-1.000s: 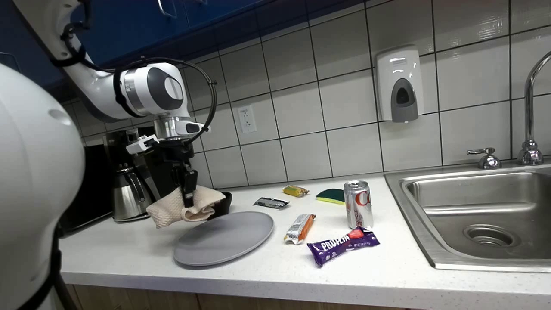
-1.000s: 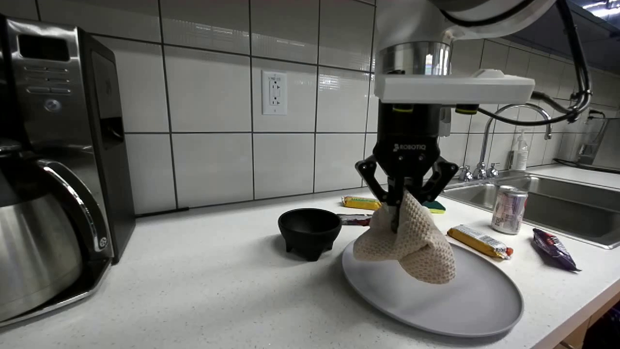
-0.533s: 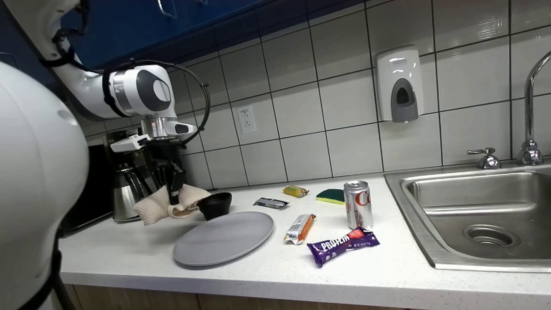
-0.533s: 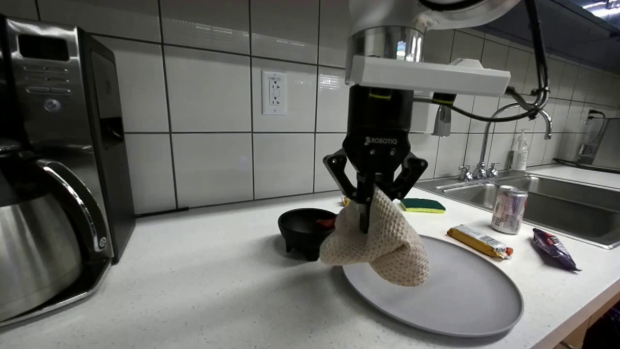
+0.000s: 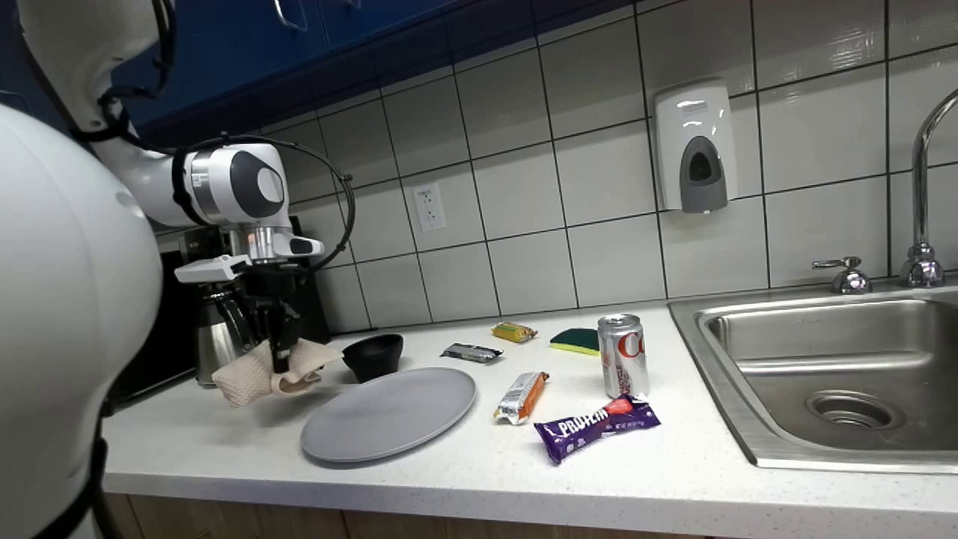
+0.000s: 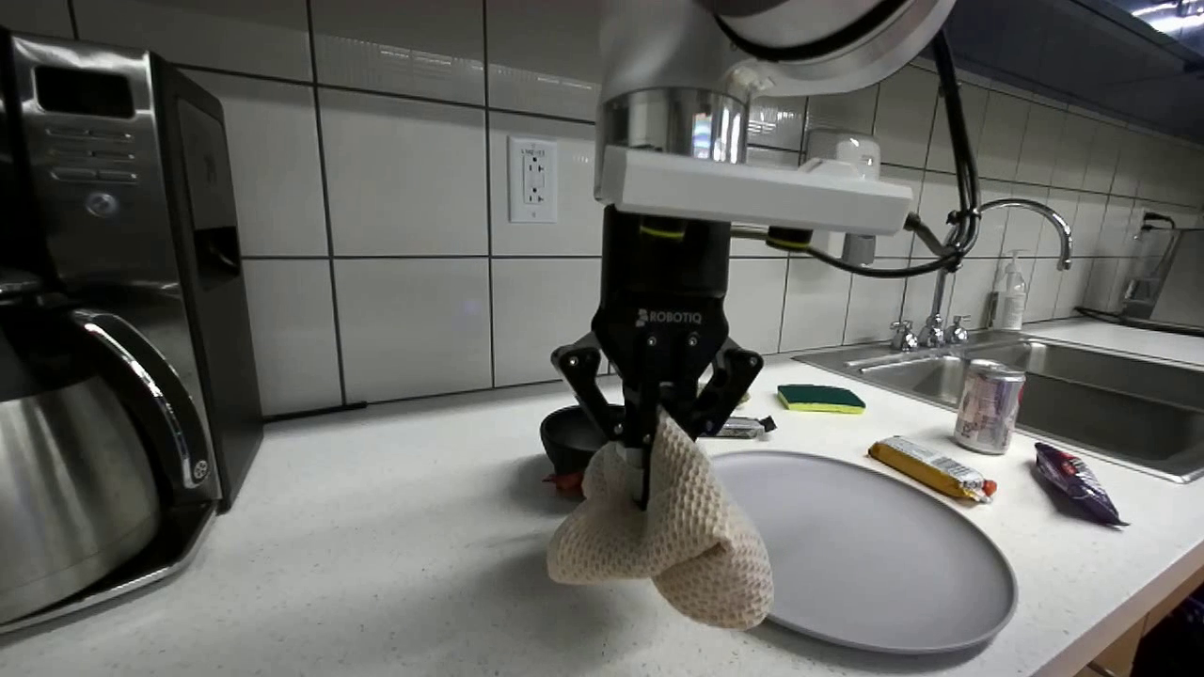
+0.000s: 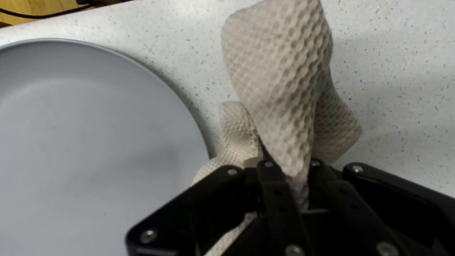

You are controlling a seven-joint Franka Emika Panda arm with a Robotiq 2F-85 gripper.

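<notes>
Gripper (image 6: pixel 647 481) closed on the cloth (image 6: pixel 705 569), folds pinched between the jaws. Cloth hangs above the counter (image 6: pixel 376 536), just beside the plate (image 6: pixel 884 555), bowl (image 5: pixel 372 361) near. From where I stand: grasp and lift look done; cloth not yet let go.

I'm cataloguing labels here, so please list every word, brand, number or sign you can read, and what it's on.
"ROBOTIQ": black gripper
"PROTEIN": purple bar
"C", large and red: silver can
Too small or blurred: finer print on purple bar and silver can; orange-and-white bar, silver bar, yellow bar, outlet, wall dispenser.
</notes>
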